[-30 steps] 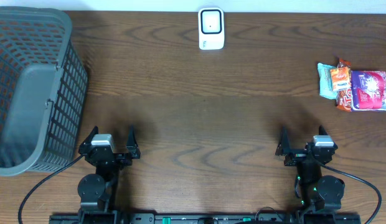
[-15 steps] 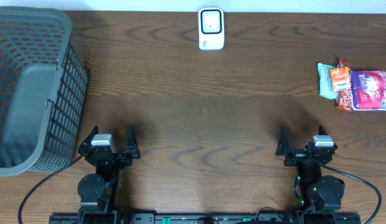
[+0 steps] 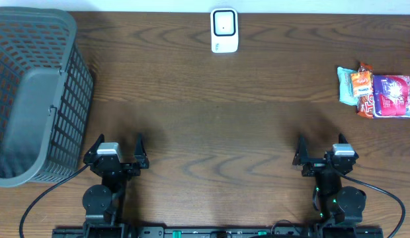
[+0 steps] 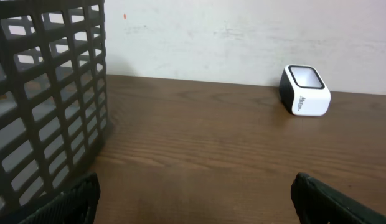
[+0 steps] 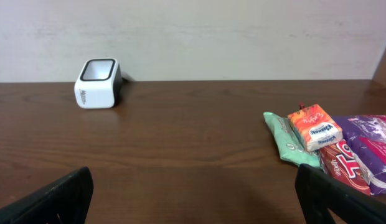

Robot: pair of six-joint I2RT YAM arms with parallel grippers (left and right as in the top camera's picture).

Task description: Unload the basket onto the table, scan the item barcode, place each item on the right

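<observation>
Basket (image 3: 71,112) of dark grey plastic lattice stands at the left edge of the wooden table (image 3: 205,132); inside it only its own plain grey floor shows. On the far edge, near the middle, sits a white barcode scanner (image 3: 224,30) with a dark-framed window on top; at the right edge lies a small heap of packets touching one another: a mint-green packet (image 3: 344,87), an orange packet (image 3: 361,82) resting on it, a red packet (image 3: 366,106) and a purple packet (image 3: 395,92).

Only the overhead view takes in basket, scanner and heap together; the left wrist view shows the basket's lattice wall on its left and the scanner off to the right before a pale wall, but none of the packets; the right wrist view shows the scanner at the far left and the heap close by on the right, but not the basket.

The left gripper (image 3: 120,140) sits at the near edge just beside the basket, jaws spread wide with nothing between them; its fingertips (image 4: 71,199) fill the bottom corners of its own camera. The right gripper (image 3: 320,141) sits at the near edge too, spread just as wide and empty; the heap lies well ahead of it and off to its right, apart from it; the scanner stands across the table, well away from both grippers.
</observation>
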